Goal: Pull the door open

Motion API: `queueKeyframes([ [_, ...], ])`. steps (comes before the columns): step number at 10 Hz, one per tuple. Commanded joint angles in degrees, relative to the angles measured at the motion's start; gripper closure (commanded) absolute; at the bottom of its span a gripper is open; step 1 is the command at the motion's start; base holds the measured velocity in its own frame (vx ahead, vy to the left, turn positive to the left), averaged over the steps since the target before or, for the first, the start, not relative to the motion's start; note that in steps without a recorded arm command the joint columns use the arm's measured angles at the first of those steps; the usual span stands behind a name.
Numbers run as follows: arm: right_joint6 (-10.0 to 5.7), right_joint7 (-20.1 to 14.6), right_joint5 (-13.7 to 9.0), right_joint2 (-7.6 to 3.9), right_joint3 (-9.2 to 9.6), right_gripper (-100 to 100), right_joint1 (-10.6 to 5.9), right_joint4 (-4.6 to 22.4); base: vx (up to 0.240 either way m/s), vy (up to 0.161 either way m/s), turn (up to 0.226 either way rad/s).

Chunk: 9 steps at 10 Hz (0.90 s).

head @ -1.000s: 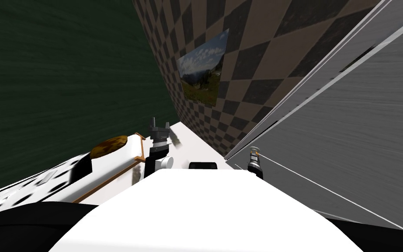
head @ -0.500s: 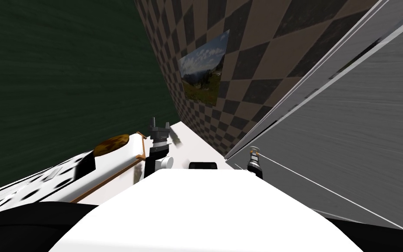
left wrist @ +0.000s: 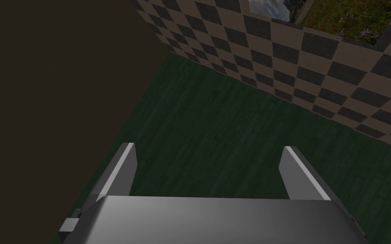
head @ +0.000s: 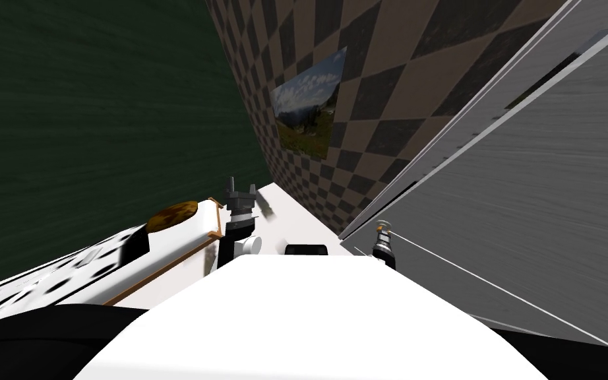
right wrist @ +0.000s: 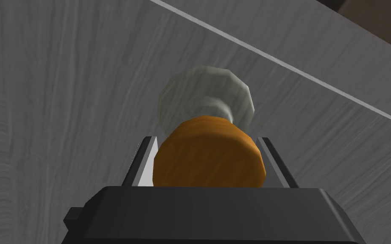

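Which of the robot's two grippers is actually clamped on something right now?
The right gripper: its fingers press the sides of the orange knob on the grey door. The left gripper stands open with nothing in it.

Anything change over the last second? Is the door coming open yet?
The door has swung slightly toward me: the dark gap at its edge has grown longer. The whole head view has drifted a little, so I moved too. The right gripper stays shut on the orange knob. The left gripper stays open, holding nothing.
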Motion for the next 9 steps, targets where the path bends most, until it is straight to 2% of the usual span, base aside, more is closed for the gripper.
queueKeyframes([
  [1, 0.06, -2.9, 0.0, 0.23, 0.00, 100, -0.05, -0.1, -0.039, -0.002, 0.026],
  [2, 0.06, -3.3, 0.0, 0.23, 0.00, 100, -0.05, -0.1, -0.027, -0.002, 0.013],
  [3, 0.12, -5.5, 0.0, 0.31, -0.04, 100, -0.13, -0.1, -0.030, -0.001, 0.023],
  [4, 0.12, -5.7, 0.0, 0.31, -0.04, 100, -0.13, -0.1, -0.024, 0.002, 0.011],
  [8, 0.29, -12.3, -0.1, 0.54, -0.14, 100, -0.39, -0.3, -0.034, 0.000, 0.023],
  [9, 0.29, -12.9, -0.1, 0.54, -0.14, 100, -0.39, -0.3, -0.029, 0.003, 0.011],
])
